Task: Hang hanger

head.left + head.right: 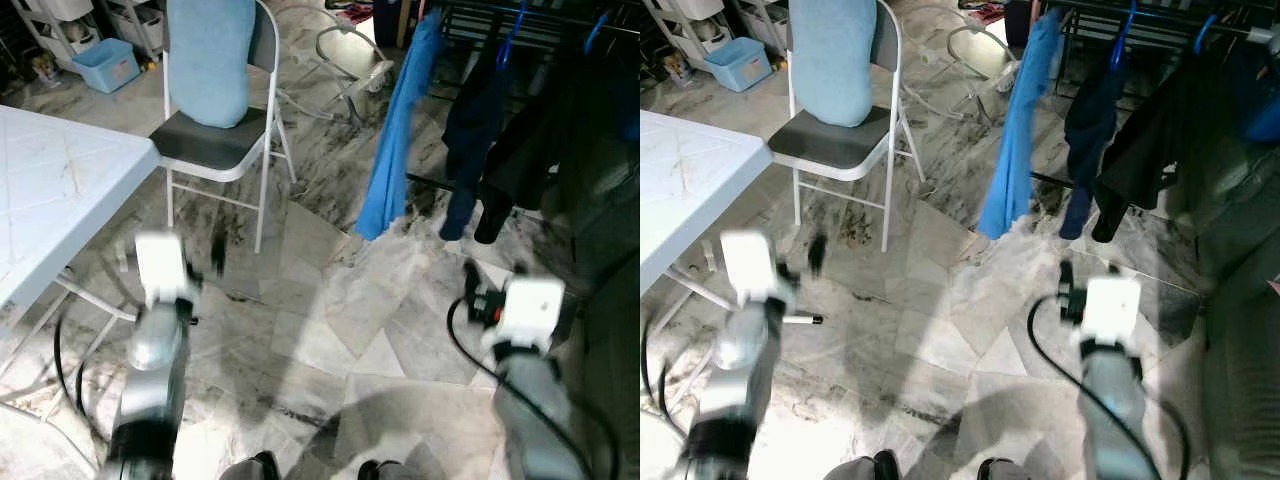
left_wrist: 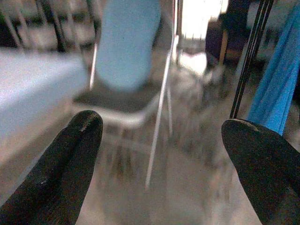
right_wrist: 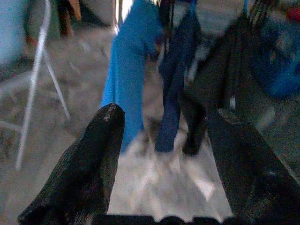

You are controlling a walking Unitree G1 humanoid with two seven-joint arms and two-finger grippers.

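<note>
Facing the far clothes rack (image 1: 520,25); both the left gripper (image 2: 161,159) and right gripper (image 3: 164,154) are spread, empty. I'm judging hangers (image 1: 512,35) light, stiff; gripping near the hook.

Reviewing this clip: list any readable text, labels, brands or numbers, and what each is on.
None can be read. No lettering shows on the white table, the folding chair, the blue bin or the hanging clothes; the views are motion-blurred.

Grey-veined marble floor (image 1: 330,330), pale-blue cushion (image 1: 210,55) (white-framed chair (image 1: 215,150)), bright blue garment (image 1: 395,140), white table (image 1: 50,190)
</note>
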